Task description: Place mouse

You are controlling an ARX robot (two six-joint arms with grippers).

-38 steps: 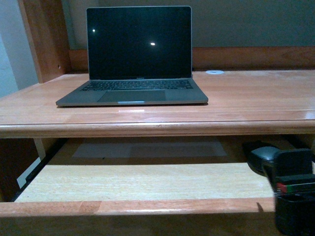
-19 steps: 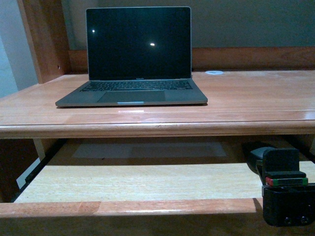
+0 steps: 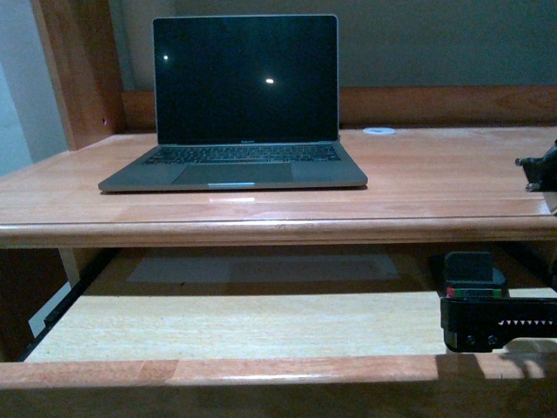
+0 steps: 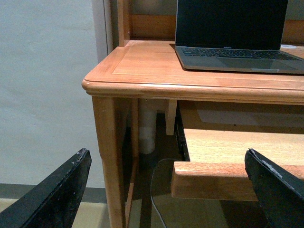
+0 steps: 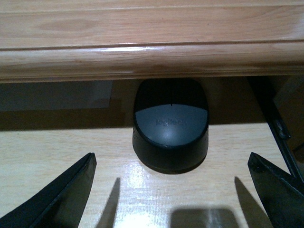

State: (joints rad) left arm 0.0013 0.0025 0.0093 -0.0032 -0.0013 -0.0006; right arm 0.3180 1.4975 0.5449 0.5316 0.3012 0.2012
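The mouse point(image 5: 171, 126) is black with a dark grey top panel. It lies on the pale pull-out tray point(image 5: 57, 152), its far end tucked under the desk's front edge point(image 5: 142, 59). My right gripper point(image 5: 171, 161) is open; its two black fingers point(image 5: 61, 199) stand wide on either side of the mouse's near end and touch nothing. In the front view the right gripper point(image 3: 474, 287) hangs low over the tray's right end and hides the mouse. My left gripper point(image 4: 167, 154) is open and empty, off the desk's left corner point(image 4: 102, 78).
An open laptop point(image 3: 244, 104) with a dark screen stands on the desk top point(image 3: 435, 183). A small white disc point(image 3: 379, 130) lies behind it. The tray's front rail point(image 3: 218, 370) runs across below. A thin cable point(image 4: 154, 190) hangs under the desk.
In the front view my right gripper has risen and turned level above the tray's right end. It now covers the mouse, which showed beside it a second ago.
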